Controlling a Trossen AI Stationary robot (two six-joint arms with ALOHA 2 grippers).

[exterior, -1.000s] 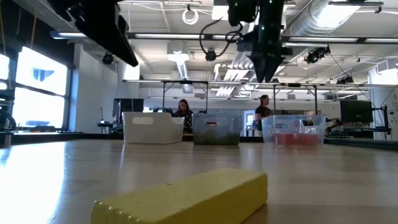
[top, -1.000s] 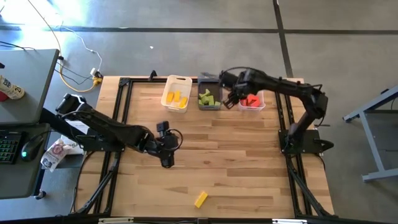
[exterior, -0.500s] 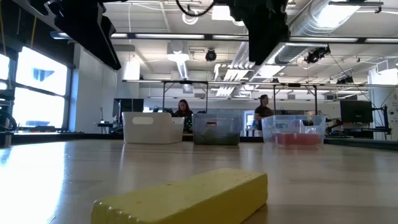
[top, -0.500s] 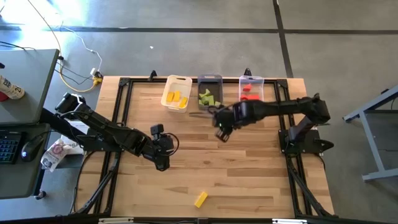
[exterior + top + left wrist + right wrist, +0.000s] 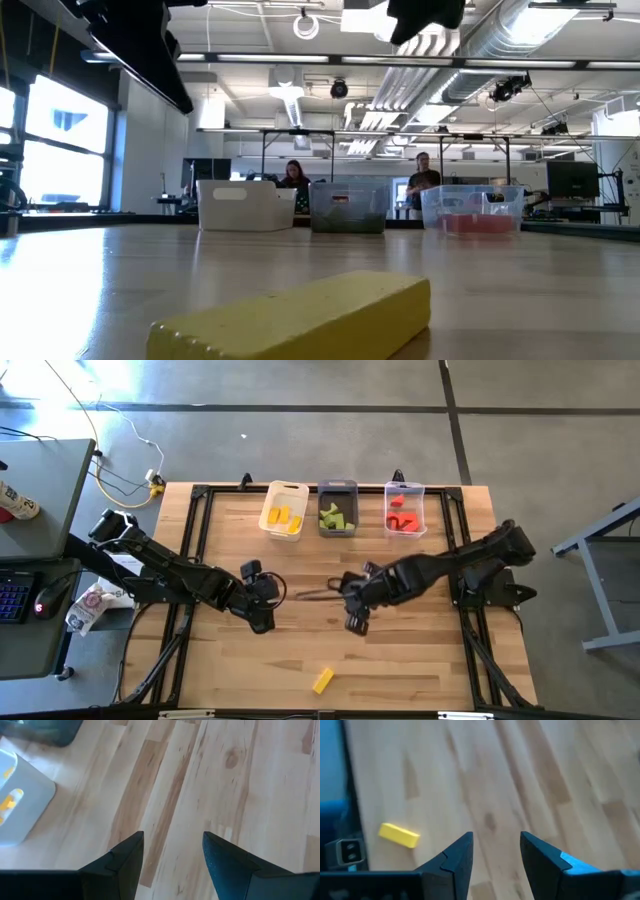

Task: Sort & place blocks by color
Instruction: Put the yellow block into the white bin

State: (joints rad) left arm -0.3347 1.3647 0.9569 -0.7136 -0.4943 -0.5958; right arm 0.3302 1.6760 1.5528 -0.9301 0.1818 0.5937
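Block [image 5: 322, 680], yellow, lies apart from open right claw [image 5: 356, 624].

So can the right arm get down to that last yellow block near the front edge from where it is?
Probably yes. The right gripper hangs open and empty over mid-table, and the yellow block lies alone on bare wood nearer the front edge. The left gripper sits off to the side, not in between.

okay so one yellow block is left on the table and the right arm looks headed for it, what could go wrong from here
1. The yellow block lies close to the table's near edge; a clumsy approach by the right gripper might nudge it off.
2. Its open fingers are not yet lined up with the block; closing early would likely miss it.
3. The left gripper hovers nearby over the table, so the arms might cross paths.
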